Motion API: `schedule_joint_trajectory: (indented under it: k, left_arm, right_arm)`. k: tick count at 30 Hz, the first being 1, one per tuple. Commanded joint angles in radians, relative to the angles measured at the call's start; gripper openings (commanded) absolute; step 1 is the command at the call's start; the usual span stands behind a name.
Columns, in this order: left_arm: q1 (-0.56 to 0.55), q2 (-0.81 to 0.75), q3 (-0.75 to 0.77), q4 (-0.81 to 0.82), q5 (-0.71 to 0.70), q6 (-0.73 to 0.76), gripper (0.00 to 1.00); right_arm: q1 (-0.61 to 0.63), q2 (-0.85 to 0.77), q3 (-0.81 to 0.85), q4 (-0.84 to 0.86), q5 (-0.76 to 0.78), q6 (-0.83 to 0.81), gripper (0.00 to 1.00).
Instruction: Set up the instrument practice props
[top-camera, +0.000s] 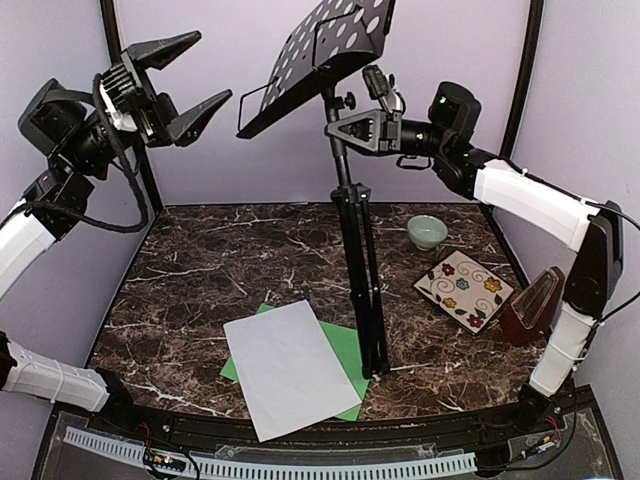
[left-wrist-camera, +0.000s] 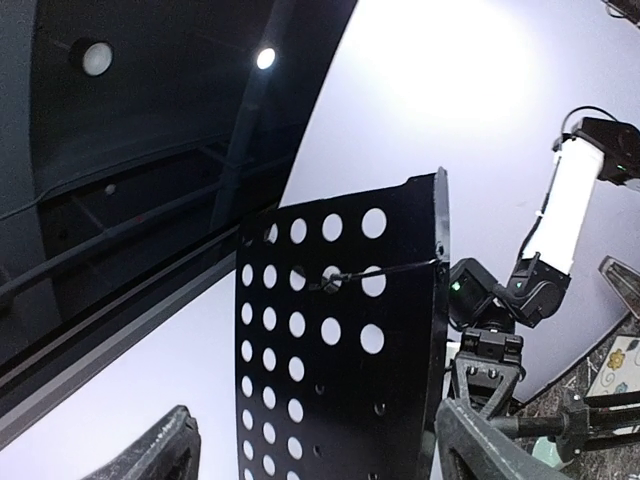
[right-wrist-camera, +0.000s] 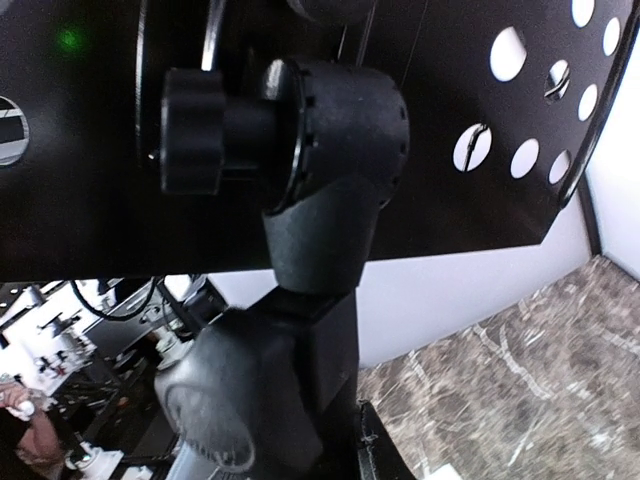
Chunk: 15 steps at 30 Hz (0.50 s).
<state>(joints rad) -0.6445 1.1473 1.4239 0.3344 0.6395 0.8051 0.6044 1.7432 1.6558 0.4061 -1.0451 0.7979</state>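
Clamping the stand by its post

Pinches the post just under the tilted desk with the right claw, jaws narrow. Holds the left claw wide open, raised left of the desk, apart from it. Shows the stand upright on the table, white sheet overlapping green sheet by its feet, metronome at the right edge near the plate.

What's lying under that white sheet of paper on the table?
A green sheet lies under the white sheet, showing only along its left and right edges on the marble table. Its middle is covered, so anything printed there is hidden.
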Motion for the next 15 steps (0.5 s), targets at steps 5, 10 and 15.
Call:
schedule_joint_trajectory:
  k: [5, 10, 15]
  left_arm:
    - [-0.004, -0.086, -0.093, 0.051, -0.394, -0.299, 0.82]
    - [-0.004, -0.067, -0.132, -0.042, -0.515, -0.481, 0.78]
    - [-0.004, -0.018, -0.190, -0.107, -0.557, -0.635, 0.74]
  right_arm:
    - [-0.057, -0.106, 0.146, 0.100, 0.181, -0.139, 0.00]
    - [-0.057, -0.142, 0.109, 0.093, 0.299, -0.233, 0.00]
    - [-0.057, -0.192, 0.060, 0.105, 0.432, -0.312, 0.00]
